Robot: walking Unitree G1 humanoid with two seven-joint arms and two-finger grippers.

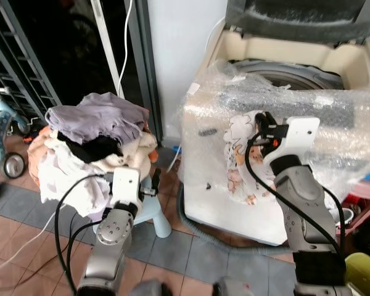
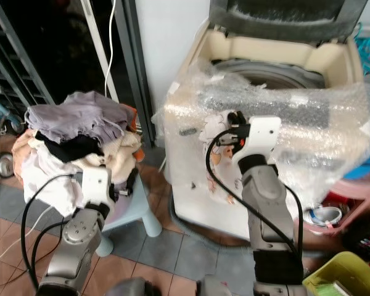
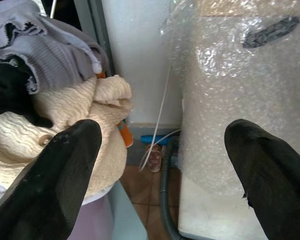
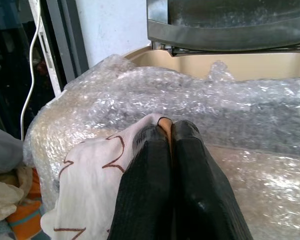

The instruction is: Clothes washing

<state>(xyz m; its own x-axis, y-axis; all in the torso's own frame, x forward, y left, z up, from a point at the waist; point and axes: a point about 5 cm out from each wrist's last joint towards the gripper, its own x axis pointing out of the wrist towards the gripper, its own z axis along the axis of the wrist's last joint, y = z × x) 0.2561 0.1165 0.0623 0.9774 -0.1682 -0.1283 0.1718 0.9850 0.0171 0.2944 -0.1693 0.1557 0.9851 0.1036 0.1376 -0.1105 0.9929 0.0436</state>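
Here, the right gripper [image 1: 263, 131] pinches a white printed garment [image 1: 240, 157] between closed fingers, holding it against the bubble-wrapped front of the washing machine [image 1: 283, 68]. The cloth hangs straight down from the grip, its long axis vertical, below the rim of the open drum [image 1: 296, 75], which lies up and beyond the gripper. The next move likely calls for a lift over that rim. The left gripper [image 3: 160, 165] waits with fingers spread beside the laundry pile [image 1: 95, 145], apparently heaped on a small stool [image 1: 155, 213].
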